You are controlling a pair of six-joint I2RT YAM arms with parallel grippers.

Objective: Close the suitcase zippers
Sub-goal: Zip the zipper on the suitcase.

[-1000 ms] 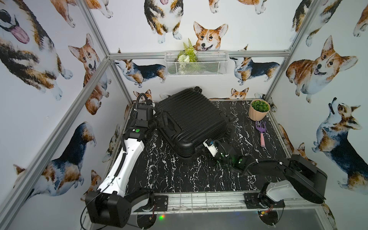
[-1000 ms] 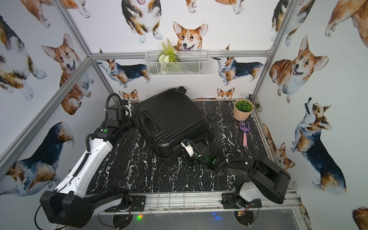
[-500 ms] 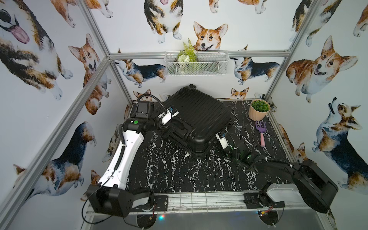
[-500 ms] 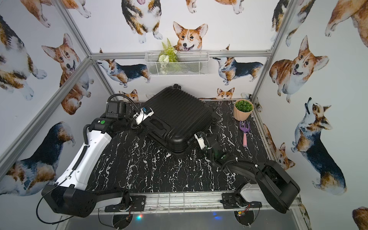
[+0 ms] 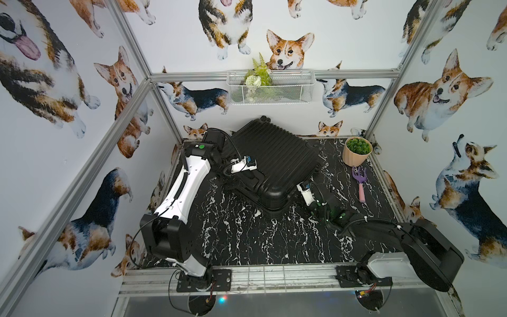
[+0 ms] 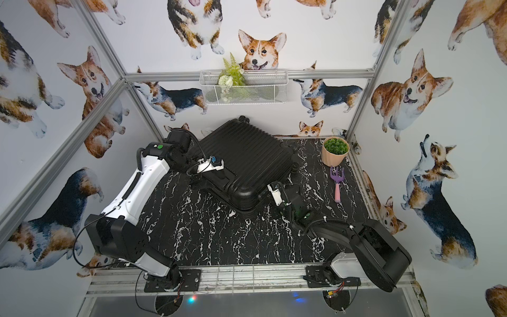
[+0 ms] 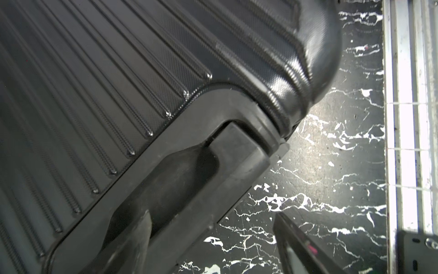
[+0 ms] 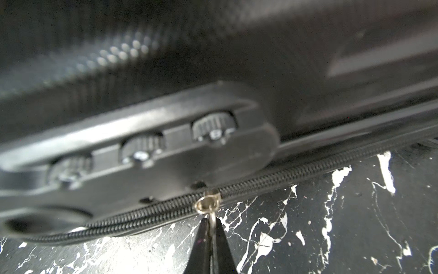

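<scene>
The black ribbed suitcase [image 5: 277, 159] [image 6: 247, 159] lies shut and flat on the marble table, turned at an angle. My left gripper [image 5: 242, 178] [image 7: 213, 239] is open at the case's left side. One of its fingers [image 7: 132, 244] sits in the moulded handle [image 7: 189, 178] recess, the other over the table. My right gripper [image 5: 298, 189] [image 8: 211, 227] is shut on the silver zipper pull [image 8: 208, 201] at the case's near right edge. The zippers' black coil [image 8: 142, 213] runs to both sides of the slider, just under the combination lock [image 8: 142, 151].
A potted plant [image 5: 356, 149] stands at the back right, with a purple hand rake [image 5: 360, 182] lying in front of it. A wire basket [image 5: 270, 86] hangs on the back wall. The metal front rail [image 5: 274, 274] edges the table.
The suitcase has turned and slid toward the back right. My left gripper went from the case's far left corner to its side handle. My right gripper followed the edge rightward, still pinching the pull.
</scene>
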